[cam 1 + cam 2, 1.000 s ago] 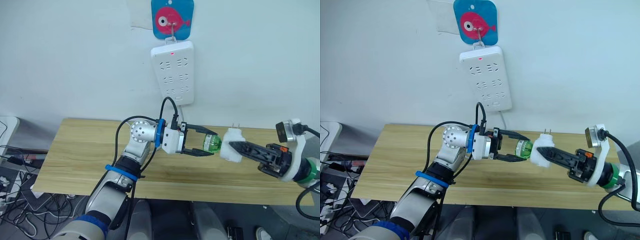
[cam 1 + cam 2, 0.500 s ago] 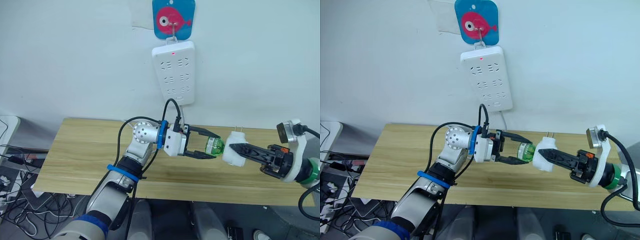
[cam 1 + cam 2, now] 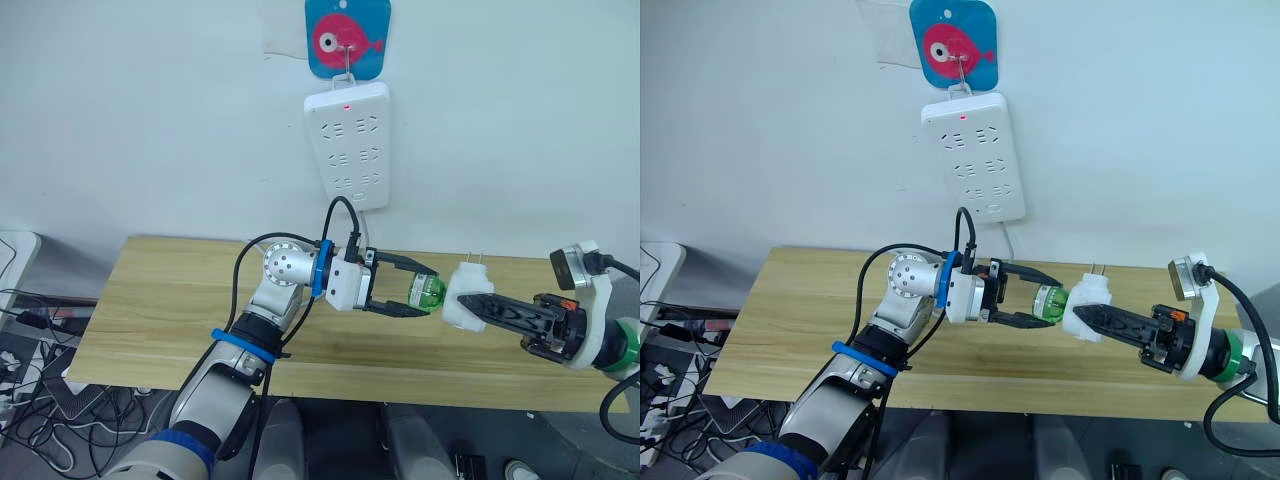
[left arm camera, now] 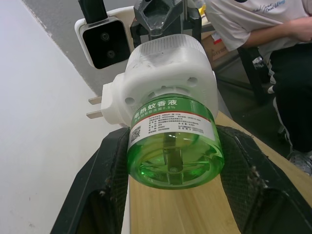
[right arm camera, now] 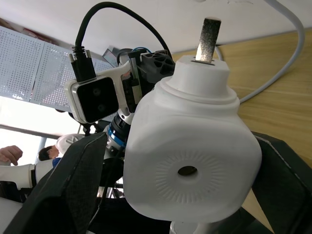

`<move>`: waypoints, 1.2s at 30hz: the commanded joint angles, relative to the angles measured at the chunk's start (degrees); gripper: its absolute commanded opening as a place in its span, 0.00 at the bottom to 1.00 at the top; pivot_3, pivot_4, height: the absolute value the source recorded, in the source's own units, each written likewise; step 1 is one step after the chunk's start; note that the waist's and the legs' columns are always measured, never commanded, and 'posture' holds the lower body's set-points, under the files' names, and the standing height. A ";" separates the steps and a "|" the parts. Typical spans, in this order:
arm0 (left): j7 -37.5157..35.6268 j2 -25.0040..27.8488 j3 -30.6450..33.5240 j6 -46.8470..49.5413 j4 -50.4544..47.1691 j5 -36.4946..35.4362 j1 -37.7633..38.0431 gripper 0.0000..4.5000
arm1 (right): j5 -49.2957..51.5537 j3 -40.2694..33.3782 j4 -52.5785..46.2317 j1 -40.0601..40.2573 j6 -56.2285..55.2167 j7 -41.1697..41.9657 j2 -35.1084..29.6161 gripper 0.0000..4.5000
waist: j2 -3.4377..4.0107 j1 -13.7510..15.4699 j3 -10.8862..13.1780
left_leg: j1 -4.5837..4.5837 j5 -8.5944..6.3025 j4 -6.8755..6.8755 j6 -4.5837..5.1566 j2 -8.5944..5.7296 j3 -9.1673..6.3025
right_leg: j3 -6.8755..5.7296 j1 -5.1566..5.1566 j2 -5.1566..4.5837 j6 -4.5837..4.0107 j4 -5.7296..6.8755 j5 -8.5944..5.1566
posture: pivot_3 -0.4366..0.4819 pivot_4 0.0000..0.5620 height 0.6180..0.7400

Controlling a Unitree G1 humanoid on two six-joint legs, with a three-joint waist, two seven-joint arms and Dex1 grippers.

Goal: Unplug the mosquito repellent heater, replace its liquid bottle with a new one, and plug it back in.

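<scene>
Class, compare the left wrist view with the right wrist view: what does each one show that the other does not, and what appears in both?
Left wrist view alone: the green liquid bottle with its printed label, between the left gripper fingers, and both prongs side by side.

Right wrist view alone: the round vent hole on the heater's broad face, the right gripper fingers flanking the heater, and a white cable on the wooden table.

Both: the mosquito repellent heater, unplugged, and a seated person in the background.

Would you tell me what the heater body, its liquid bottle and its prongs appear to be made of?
The mosquito repellent heater looks like white moulded plastic, smooth with a slight sheen. The liquid bottle seems to be clear green plastic or possibly glass; you can see through it. The prongs look like dull grey metal, flat and unpainted.
</scene>
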 commanded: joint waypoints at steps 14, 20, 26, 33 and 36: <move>0.64 -0.23 -0.73 3.30 -4.53 -2.22 1.25 0.50 | 1.45 -1.89 -1.11 -0.29 0.61 1.38 -0.96 0.67 | 0.00 0.00 0.00 | 0.00 0.00 0.00 0.00 0.00 0.00 | 0.00 0.00 0.00 0.00 0.01 0.00 | 0.49 0.53 1.00; -0.56 1.98 -1.07 31.53 -13.95 -11.11 2.89 0.50 | 1.45 -2.07 -1.90 -0.53 1.36 2.78 -5.67 0.67 | 0.01 -0.09 0.00 | 0.00 0.00 0.02 0.00 0.01 -0.01 | -0.01 0.00 0.00 0.00 0.02 0.00 | 0.49 0.54 1.00; 8.90 5.36 -0.58 73.81 -23.83 -20.97 -0.21 0.50 | 1.45 -2.56 0.16 -2.09 2.77 4.12 -9.96 0.67 | 0.00 -0.14 0.00 | -0.02 0.00 0.06 0.00 0.02 -0.06 | -0.06 -0.01 0.01 0.01 0.04 0.00 | 0.49 0.55 1.00; 22.31 1.13 11.01 123.46 -14.89 -35.34 -8.15 0.50 | 1.45 -2.38 1.15 -3.37 5.29 7.62 -13.56 0.67 | 0.01 -0.19 0.01 | -0.14 -0.06 0.25 0.10 0.01 -0.10 | -0.17 -0.01 0.01 0.02 0.02 -0.01 | 0.49 0.54 1.00; 23.67 -0.73 15.72 131.04 -13.71 -38.93 -8.87 0.50 | 1.45 -2.39 1.95 -3.91 5.64 9.08 -14.06 0.67 | -0.01 -0.23 0.01 | -0.14 -0.08 0.29 0.14 0.01 -0.11 | -0.21 -0.01 0.02 0.02 0.02 -0.01 | 0.49 0.54 1.00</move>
